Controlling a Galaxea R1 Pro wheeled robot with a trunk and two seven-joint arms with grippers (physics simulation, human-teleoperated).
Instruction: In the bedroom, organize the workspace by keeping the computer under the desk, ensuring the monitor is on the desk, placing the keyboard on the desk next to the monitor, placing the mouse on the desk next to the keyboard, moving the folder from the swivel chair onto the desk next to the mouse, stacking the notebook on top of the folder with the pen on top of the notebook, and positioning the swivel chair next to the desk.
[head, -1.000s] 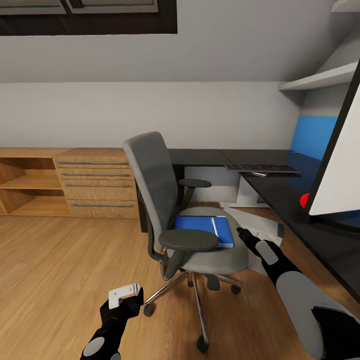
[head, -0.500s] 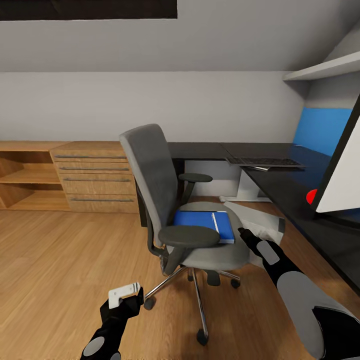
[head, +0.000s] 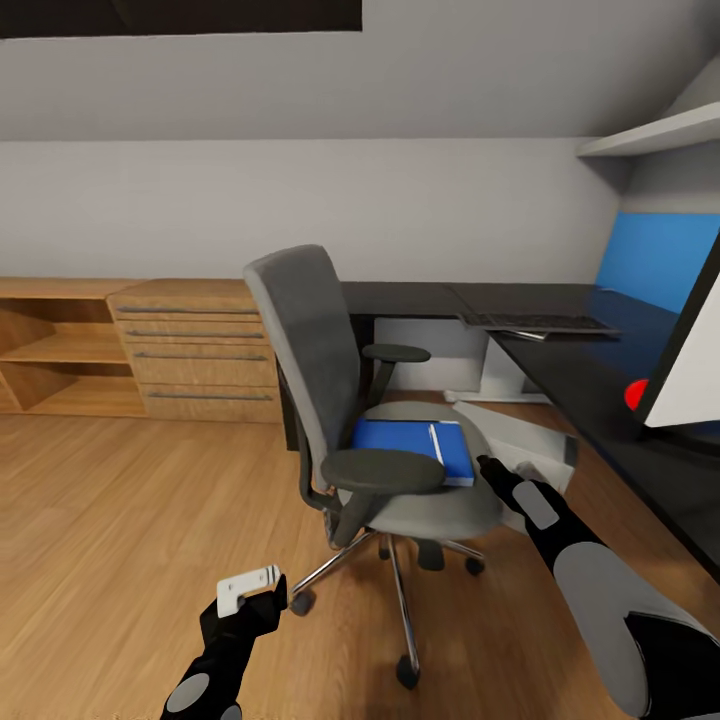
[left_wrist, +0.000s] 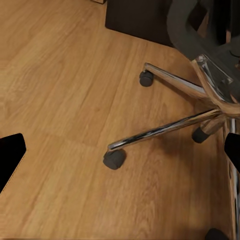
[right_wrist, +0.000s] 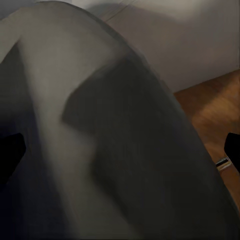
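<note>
The grey swivel chair (head: 330, 400) stands on the wooden floor left of the black desk (head: 600, 380). A blue folder (head: 405, 444) lies flat on its seat, with a thin white strip (head: 435, 442) across it. My right gripper (head: 487, 468) hovers open just beside the seat's right edge; its wrist view is blurred grey chair padding (right_wrist: 100, 125). My left gripper (head: 250, 590) hangs open low over the floor near the chair's chrome base (left_wrist: 165, 127). On the desk lie a dark keyboard (head: 540, 323) and a red mouse (head: 634, 393), beside the monitor (head: 690, 370).
A pale grey box (head: 520, 440), perhaps the computer, lies on the floor under the desk's edge. Wooden drawers (head: 195, 350) and open shelves (head: 50, 350) line the back wall. Open floor spreads to the left. A caster (left_wrist: 114, 159) sits close below my left gripper.
The whole picture has shifted a little up and to the right, so the camera has moved. Both arms keep the same pose and the folder stays on the seat.
</note>
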